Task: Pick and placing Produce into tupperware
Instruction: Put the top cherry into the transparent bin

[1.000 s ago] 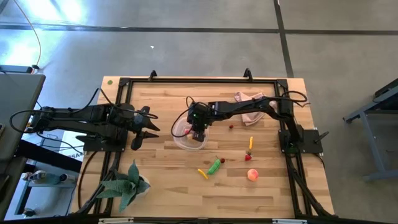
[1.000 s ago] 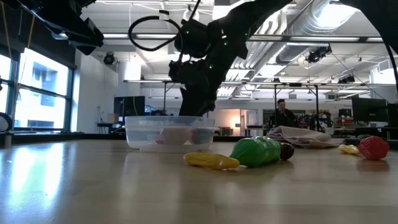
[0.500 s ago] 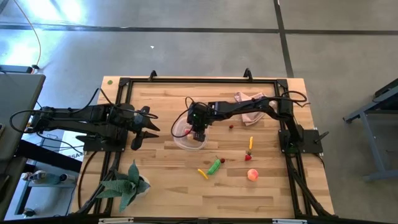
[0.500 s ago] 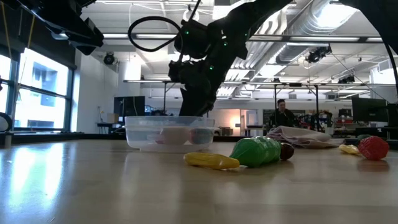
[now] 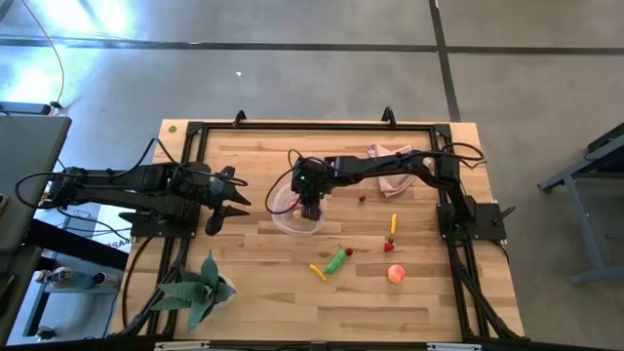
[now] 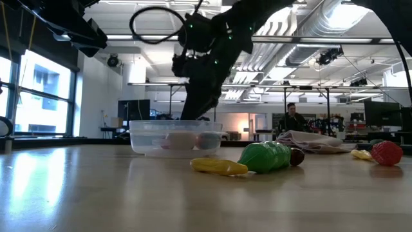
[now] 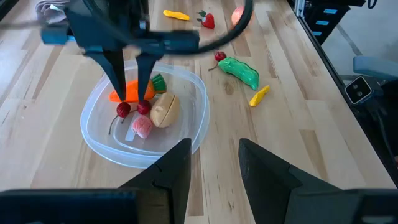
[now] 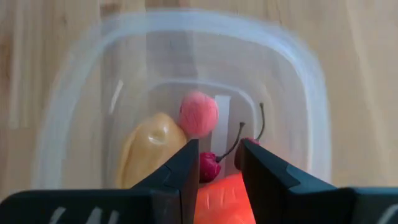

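1. The right gripper (image 7: 129, 93) hangs over the tub (image 5: 283, 218), fingers a little apart and holding nothing; in its wrist view the fingers (image 8: 186, 168) frame two cherries (image 8: 208, 167) and the carrot (image 8: 221, 196) lying beneath them.
2. Inside the tub a tan lump (image 7: 164, 109) and a pink piece (image 7: 142, 126) lie just beside the cherries, near the middle.
3. The tub rim (image 7: 202, 106) stands well out from the fingers.
4. The left gripper (image 5: 234, 203) waits well to the tub's left, fingers parted and empty, with bare wood between.
5. Outside the tub, the pepper (image 5: 336, 260) and a yellow piece (image 5: 317, 272) lie toward the near edge; a strawberry (image 5: 390, 246), another yellow piece (image 5: 394, 223) and a peach (image 5: 396, 275) lie further right.
6. A pink cloth (image 5: 390, 156) sits at the far edge and a plant (image 5: 200, 288) at the near-left corner; a black frame (image 5: 312, 126) borders the wooden table (image 5: 263, 302).
7. Beyond the table, a person (image 6: 293, 119) stands in the workshop.
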`<action>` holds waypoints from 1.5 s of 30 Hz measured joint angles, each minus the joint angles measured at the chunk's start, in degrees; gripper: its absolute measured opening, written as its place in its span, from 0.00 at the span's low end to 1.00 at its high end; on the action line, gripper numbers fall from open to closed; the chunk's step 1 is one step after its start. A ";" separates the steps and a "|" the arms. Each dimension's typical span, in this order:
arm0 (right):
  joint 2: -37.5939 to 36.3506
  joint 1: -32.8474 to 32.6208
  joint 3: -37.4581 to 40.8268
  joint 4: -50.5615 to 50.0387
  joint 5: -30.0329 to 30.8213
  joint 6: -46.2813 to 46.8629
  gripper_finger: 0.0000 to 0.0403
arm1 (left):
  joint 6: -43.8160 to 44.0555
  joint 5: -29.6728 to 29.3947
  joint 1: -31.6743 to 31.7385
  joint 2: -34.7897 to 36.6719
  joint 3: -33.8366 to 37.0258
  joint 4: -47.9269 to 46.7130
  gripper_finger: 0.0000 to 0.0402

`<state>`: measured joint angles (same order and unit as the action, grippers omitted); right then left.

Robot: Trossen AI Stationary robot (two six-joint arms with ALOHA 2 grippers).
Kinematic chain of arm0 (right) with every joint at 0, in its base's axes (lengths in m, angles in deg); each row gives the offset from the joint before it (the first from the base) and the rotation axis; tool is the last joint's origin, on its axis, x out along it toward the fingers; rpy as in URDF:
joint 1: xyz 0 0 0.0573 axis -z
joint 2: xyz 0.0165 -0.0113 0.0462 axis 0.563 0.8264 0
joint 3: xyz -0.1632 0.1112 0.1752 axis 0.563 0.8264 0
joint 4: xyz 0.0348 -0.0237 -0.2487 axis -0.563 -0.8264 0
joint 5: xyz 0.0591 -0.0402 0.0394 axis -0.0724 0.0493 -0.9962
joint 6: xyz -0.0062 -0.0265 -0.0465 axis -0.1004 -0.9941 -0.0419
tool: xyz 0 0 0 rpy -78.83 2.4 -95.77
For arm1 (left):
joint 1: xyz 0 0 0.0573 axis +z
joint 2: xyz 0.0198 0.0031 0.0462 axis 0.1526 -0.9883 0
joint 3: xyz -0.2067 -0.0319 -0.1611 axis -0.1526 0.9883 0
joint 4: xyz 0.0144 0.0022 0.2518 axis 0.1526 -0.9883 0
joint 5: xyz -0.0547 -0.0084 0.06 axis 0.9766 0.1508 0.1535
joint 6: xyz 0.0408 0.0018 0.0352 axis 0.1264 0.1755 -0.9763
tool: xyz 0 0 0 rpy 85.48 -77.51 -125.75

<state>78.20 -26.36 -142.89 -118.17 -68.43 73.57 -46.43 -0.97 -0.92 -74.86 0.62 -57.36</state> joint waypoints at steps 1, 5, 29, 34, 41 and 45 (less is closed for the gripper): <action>-0.04 0.00 -1.54 -2.11 0.00 -0.38 0.27 | 0.00 0.00 -0.01 -0.01 0.00 0.00 0.30; -0.08 0.00 -8.05 -14.21 1.63 -0.68 0.27 | 0.00 0.00 -0.02 -0.01 0.00 0.00 0.30; -17.43 0.80 14.62 -32.56 16.67 46.37 0.27 | 0.02 0.00 0.00 -0.02 0.00 0.00 0.30; -19.43 1.88 17.99 -31.33 11.71 55.64 0.27 | 0.00 -0.01 -0.02 -0.02 0.00 0.02 0.30; -19.49 3.02 18.19 -28.25 10.98 57.76 0.27 | 0.01 0.00 -0.01 -0.01 0.00 0.00 0.30; -19.44 2.95 18.17 -27.74 10.97 59.76 0.27 | 0.00 0.00 -0.02 -0.02 0.00 0.00 0.30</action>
<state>58.76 -23.41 -124.72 -145.92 -57.46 133.33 -46.42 -0.97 -0.94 -74.88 0.62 -57.36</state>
